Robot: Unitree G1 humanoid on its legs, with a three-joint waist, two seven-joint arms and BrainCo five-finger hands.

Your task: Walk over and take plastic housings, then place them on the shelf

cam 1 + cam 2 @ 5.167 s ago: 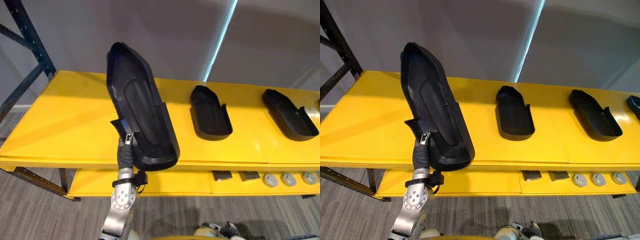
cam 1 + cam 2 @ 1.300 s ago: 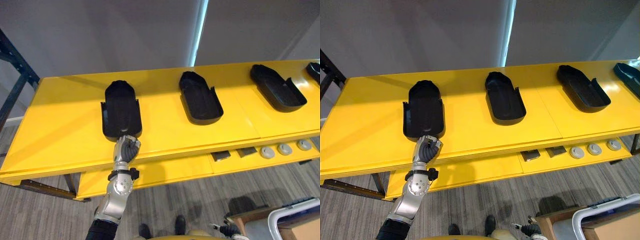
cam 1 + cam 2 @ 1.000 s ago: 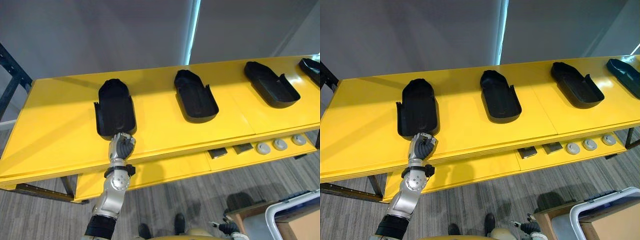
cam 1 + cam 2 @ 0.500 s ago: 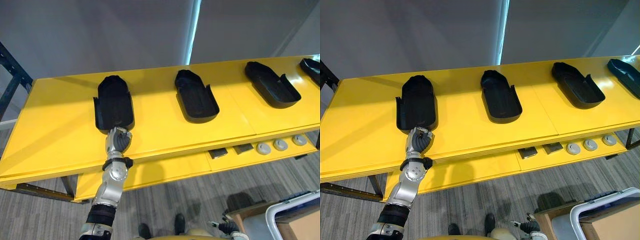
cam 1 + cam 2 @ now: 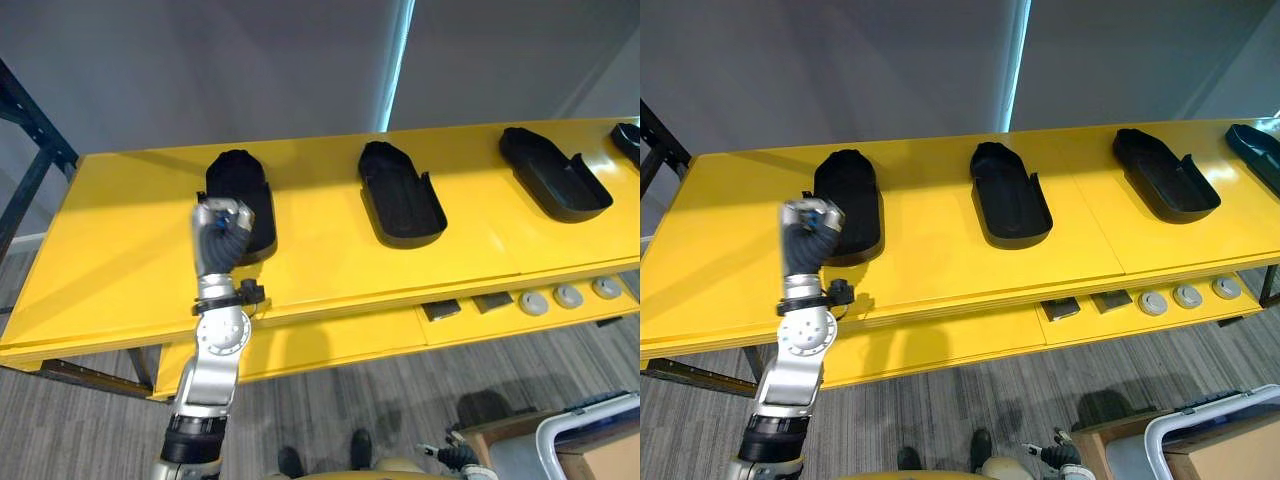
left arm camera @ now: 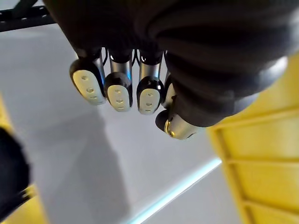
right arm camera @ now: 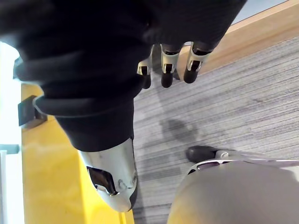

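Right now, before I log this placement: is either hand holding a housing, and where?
Nothing is held. The left hand is curled empty near the leftmost housing, which lies on the shelf; the right hand hangs empty.

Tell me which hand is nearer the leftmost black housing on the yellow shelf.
Left. The left hand hovers, curled and empty, just over the near end of the leftmost housing. The right hand hangs low over the grey floor, away from that housing.

housings [image 5: 402, 200] in row, on shelf [image 5: 320, 255]
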